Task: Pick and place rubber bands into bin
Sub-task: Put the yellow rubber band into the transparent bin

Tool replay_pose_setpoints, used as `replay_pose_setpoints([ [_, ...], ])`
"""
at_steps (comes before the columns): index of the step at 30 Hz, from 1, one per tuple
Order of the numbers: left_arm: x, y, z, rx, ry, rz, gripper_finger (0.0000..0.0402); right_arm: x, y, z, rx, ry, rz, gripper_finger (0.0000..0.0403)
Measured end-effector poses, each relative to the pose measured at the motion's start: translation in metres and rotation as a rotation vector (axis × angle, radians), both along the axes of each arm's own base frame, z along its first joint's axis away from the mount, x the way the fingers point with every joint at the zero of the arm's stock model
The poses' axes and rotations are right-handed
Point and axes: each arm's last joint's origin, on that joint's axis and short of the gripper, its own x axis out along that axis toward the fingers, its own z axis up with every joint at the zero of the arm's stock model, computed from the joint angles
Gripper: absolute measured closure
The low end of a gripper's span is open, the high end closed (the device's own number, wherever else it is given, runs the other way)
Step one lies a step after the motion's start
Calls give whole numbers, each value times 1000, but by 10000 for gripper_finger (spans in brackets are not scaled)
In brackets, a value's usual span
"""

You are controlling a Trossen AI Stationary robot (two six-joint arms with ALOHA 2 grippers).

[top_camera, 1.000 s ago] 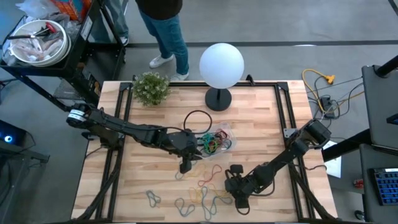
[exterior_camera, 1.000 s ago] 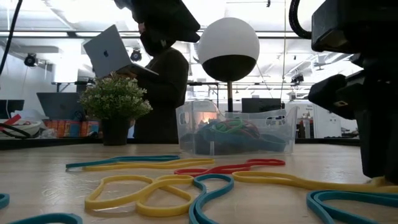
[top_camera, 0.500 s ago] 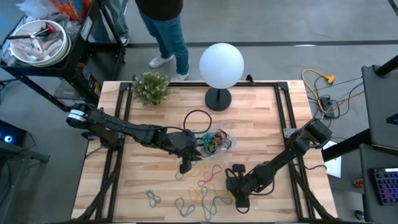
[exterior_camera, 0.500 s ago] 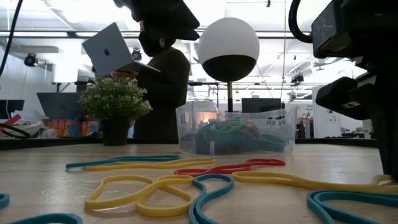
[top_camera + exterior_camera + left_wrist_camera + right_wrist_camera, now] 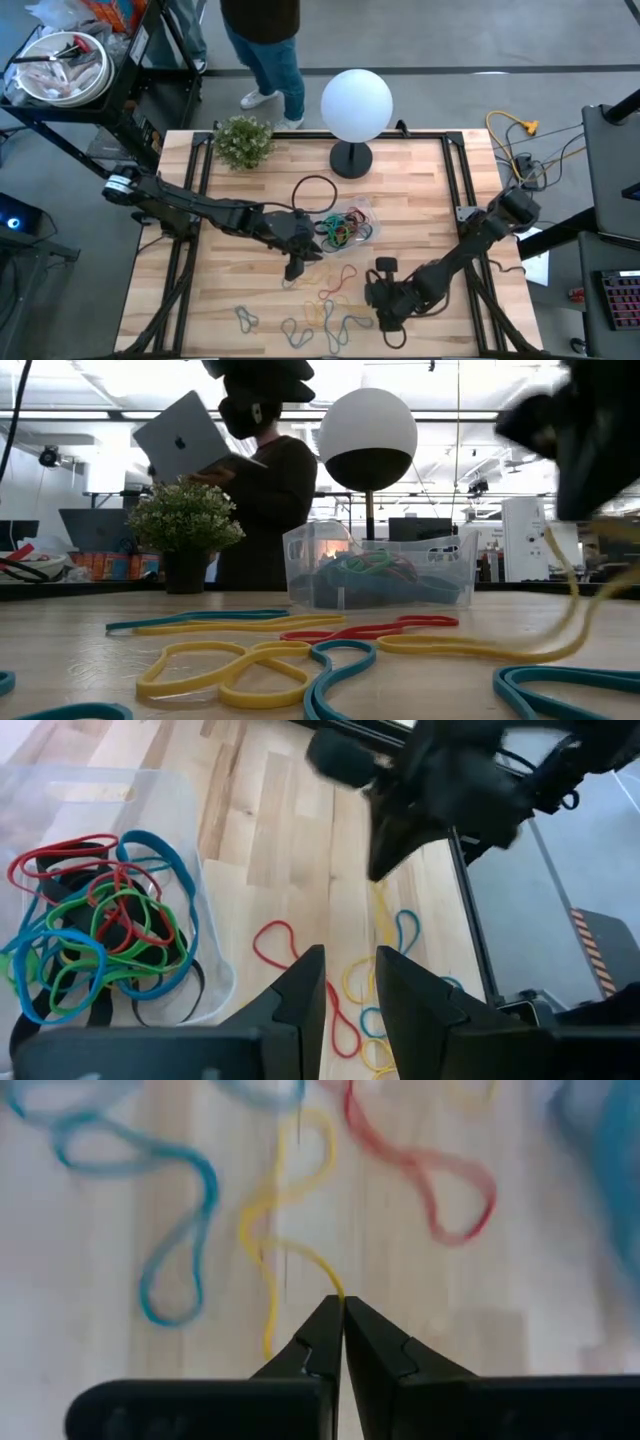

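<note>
r end effector (image 5: 343, 1305) now pinching a yellow band (image 5: 275, 1240), lifted vs 1 s ago.
since the earlier frame the r arm rose off the tabletop (image 5: 420, 200) and the band's end came up w/ it, rest trailing on the wood among loose rubber bands (image 5: 320, 315) on the side of the bin (image 5: 345, 228) away from the lamp (image 5: 356, 105). l end effector (image 5: 348, 982) slightly spread, empty, just beside the bin, which holds a tangle of bands. bare wood btw bin and plant (image 5: 243, 141).
</note>
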Motion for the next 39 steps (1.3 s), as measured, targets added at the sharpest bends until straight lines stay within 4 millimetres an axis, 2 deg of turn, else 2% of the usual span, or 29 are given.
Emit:
replay_pose_setpoints([
  [12,-6,-10,-3,4,49,-27,327,9,-5,62,-347,-161,-99,395],
  [19,-11,-20,-5,-7,81,-48,327,14,-26,89,-518,-187,-174,395],
  [26,-16,-32,-6,-32,99,-68,327,29,-61,97,-609,-150,-218,395],
  [34,-29,-49,-15,-34,208,-99,327,48,-109,96,-671,-61,-286,395],
  [39,-35,-56,-23,-59,248,-89,327,53,-132,91,-674,-10,-318,395],
])
